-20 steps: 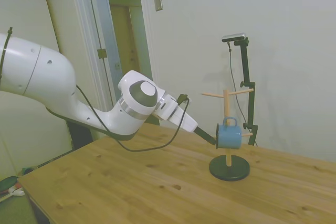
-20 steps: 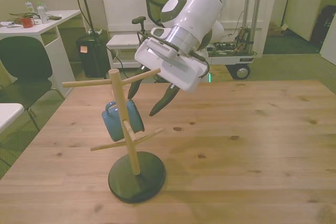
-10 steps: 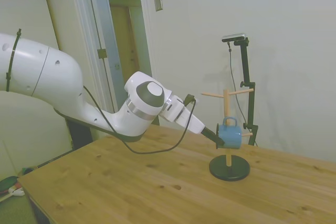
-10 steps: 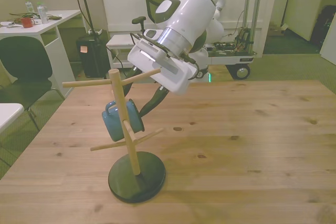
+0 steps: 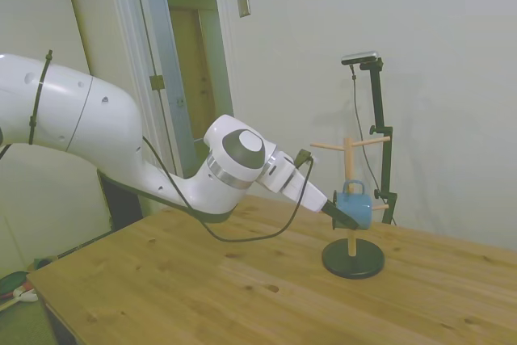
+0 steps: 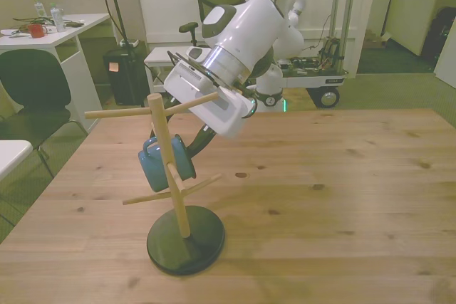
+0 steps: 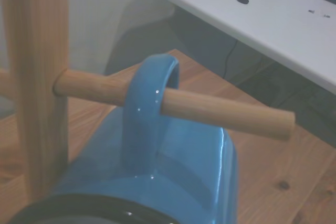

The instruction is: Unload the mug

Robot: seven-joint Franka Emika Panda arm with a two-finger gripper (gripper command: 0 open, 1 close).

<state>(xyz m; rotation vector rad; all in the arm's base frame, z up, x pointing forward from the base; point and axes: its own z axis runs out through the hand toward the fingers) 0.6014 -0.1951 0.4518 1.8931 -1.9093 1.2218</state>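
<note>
The light-blue mug (image 6: 162, 164) hangs by its loop handle (image 7: 150, 109) on a lower peg (image 7: 226, 112) of a wooden mug tree (image 6: 161, 127), which stands on a round black base (image 6: 186, 239). In the side view the mug (image 5: 356, 207) hangs just under the tree's top pegs. My gripper (image 6: 178, 149) is open and slanted down at the mug from behind. One dark finger (image 6: 201, 139) lies along the mug's side toward the front view's right; the other is hidden behind the mug and post. In the side view the gripper (image 5: 342, 217) touches or nearly touches the mug's body.
The tree stands on the wooden table (image 6: 342, 190) toward the front view's left. Several more bare pegs stick out from the post, two of them (image 6: 114, 113) at the top. Beyond the table are a dark chair (image 6: 28, 90), a white desk (image 6: 53, 30) and a wheeled cart (image 6: 320, 76).
The arm has pushed forward and down toward the mug tree. The open fingers, a short way off the mug a second ago, now reach its sides. The mug has not moved.
</note>
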